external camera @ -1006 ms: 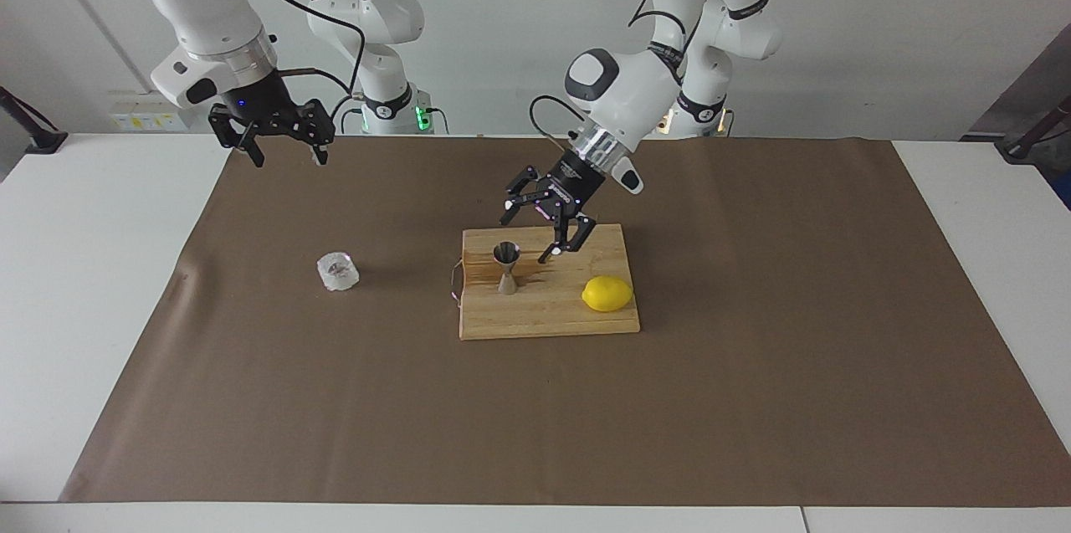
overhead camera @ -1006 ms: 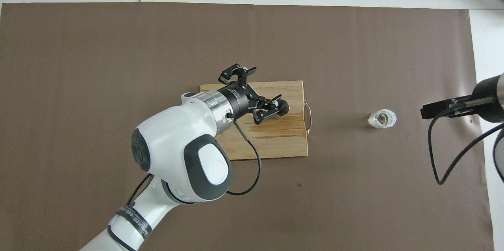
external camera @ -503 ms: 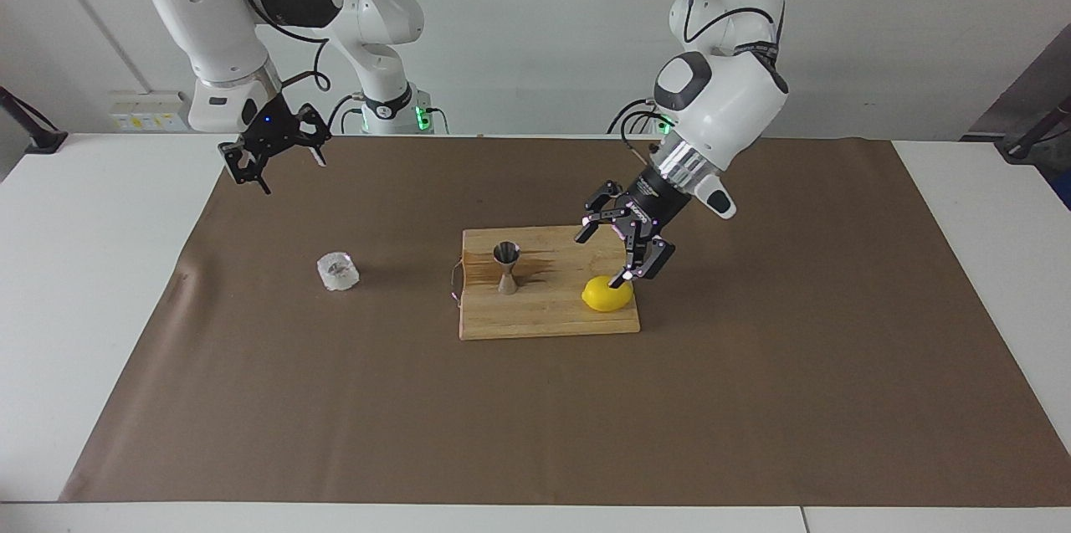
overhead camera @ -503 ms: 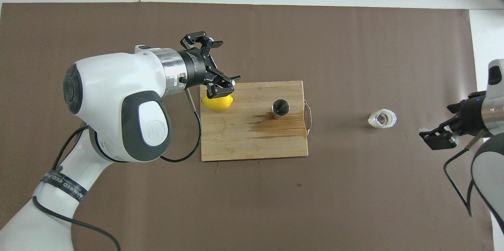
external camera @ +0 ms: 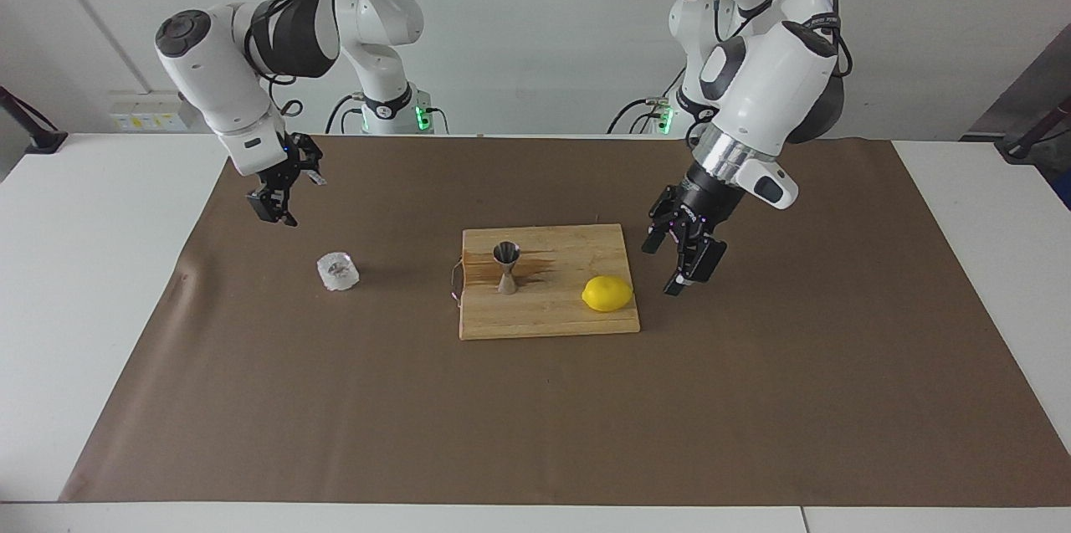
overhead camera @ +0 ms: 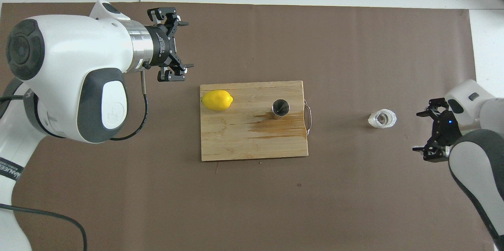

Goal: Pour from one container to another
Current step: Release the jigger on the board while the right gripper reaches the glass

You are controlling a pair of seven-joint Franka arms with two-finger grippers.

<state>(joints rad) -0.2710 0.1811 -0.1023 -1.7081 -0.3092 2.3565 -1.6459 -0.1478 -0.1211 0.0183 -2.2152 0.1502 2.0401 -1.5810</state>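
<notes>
The clear cup [external camera: 338, 272] sits upright on the brown mat [external camera: 535, 416] toward the right arm's end of the counter [external camera: 100, 282], well apart from the wooden board [external camera: 548, 320]. The steel jigger [external camera: 506, 266] stands upright on the board, near the edge that carries a small wire handle [external camera: 454, 282], which is the edge facing the cup. A brownish wet-looking stain [overhead camera: 275, 127] spreads over the wood around and beside the jigger. A lemon [external camera: 607, 294] lies on the same board at its other end, toward the left arm's end of the counter, apart from the jigger.

The left gripper [external camera: 688, 257] hangs in the air over the mat just off the lemon end of the board, pointing down and tilted. Its jaws are spread and hold nothing, as the overhead view shows with a wide gap between the two fingers [overhead camera: 172, 75]. It touches neither the lemon nor the board.

The right gripper [external camera: 279, 198] is up over the mat beside the cup, toward the right arm's end of the counter, clear of the cup and not touching it. In the overhead view its jaws [overhead camera: 431, 131] stand spread apart with nothing between them.

In the overhead view a small dark thing shows inside the cup [overhead camera: 382, 118], though what it is cannot be made out
</notes>
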